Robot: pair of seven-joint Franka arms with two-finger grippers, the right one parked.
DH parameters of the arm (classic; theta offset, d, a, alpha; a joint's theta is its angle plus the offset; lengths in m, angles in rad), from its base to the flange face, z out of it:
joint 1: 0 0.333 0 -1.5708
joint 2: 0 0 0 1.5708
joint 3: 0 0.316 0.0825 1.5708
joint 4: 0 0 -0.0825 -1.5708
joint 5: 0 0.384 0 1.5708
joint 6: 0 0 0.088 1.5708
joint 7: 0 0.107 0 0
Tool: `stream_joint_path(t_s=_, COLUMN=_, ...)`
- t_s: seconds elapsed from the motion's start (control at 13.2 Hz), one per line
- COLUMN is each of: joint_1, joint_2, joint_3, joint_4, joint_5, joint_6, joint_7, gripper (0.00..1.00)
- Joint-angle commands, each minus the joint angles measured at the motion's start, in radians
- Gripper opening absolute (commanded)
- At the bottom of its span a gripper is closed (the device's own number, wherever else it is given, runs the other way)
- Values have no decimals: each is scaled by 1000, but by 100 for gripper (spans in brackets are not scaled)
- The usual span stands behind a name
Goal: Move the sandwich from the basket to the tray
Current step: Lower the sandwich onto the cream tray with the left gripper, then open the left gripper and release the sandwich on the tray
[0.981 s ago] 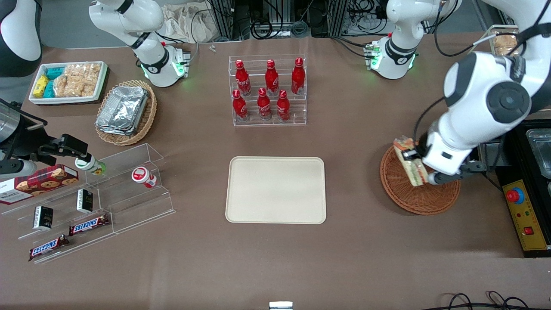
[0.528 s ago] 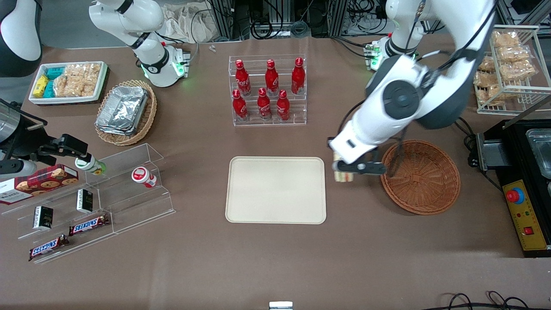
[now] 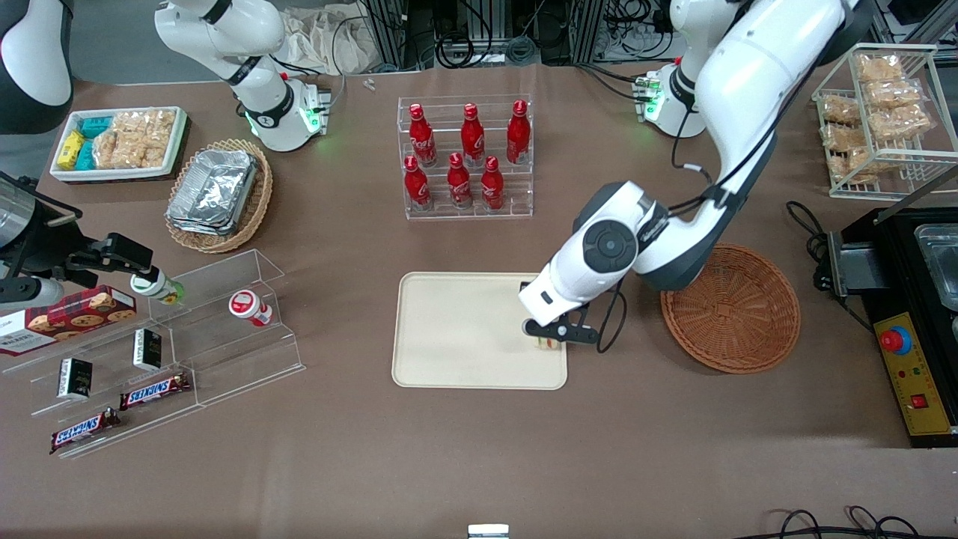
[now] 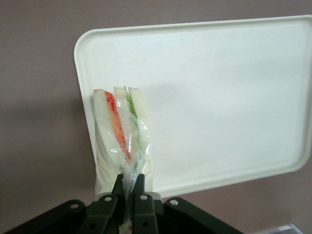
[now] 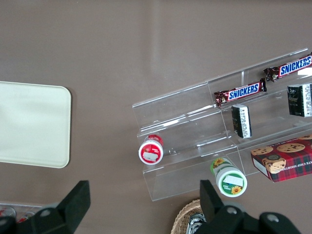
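Observation:
My gripper (image 3: 552,334) (image 4: 127,181) hangs over the cream tray (image 3: 464,329) (image 4: 219,97), above the tray's edge nearest the basket. Its fingers are shut on the clear wrap of the sandwich (image 4: 122,136) (image 3: 550,343). The sandwich is a pale wedge with red and green filling, and it hangs over the tray, close to the rim nearest the basket. Only a sliver of it shows under the arm in the front view. The reddish-brown wicker basket (image 3: 730,308) sits beside the tray, toward the working arm's end, with nothing in it.
A clear rack of red bottles (image 3: 464,157) stands farther from the front camera than the tray. A tan basket of foil trays (image 3: 217,193), a white snack bin (image 3: 120,142) and a clear stepped shelf of snacks (image 3: 165,344) lie toward the parked arm's end. A wire rack (image 3: 879,120) and black appliance (image 3: 920,314) sit past the basket.
The arm carried the sandwich out of the basket, across the gap, and now holds it over the tray, near its edge. The basket is left empty.

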Motion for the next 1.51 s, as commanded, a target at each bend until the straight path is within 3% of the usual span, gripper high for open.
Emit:
stream_joint_path(t_s=0.0, joint_1=-10, joint_2=73, joint_3=-2, joint_4=49, joint_5=52, joint_6=31, joint_7=-17, gripper=0)
stream_joint_path(t_s=0.75, joint_1=-2, joint_2=128, joint_3=20, joint_4=51, joint_5=40, joint_6=145, joint_7=-22, gripper=1)
stream_joint_path(t_s=0.83, joint_1=-2, joint_2=128, joint_3=20, joint_4=51, joint_5=40, joint_6=145, joint_7=-22, gripper=9)
stream_joint_path(t_s=0.91, joint_1=0, joint_2=128, joint_3=21, joint_4=51, joint_5=40, joint_6=145, joint_7=-22, gripper=37)
stream_joint_path(t_s=0.98, joint_1=0, joint_2=126, joint_3=21, joint_4=51, joint_5=40, joint_6=145, joint_7=-22, gripper=89)
stream_joint_path(t_s=1.06, joint_1=1, joint_2=125, joint_3=21, joint_4=52, joint_5=43, joint_6=145, joint_7=-20, gripper=99)
stream_joint_path(t_s=1.43, joint_1=42, joint_2=70, joint_3=21, joint_4=69, joint_5=49, joint_6=137, joint_7=-13, gripper=99)
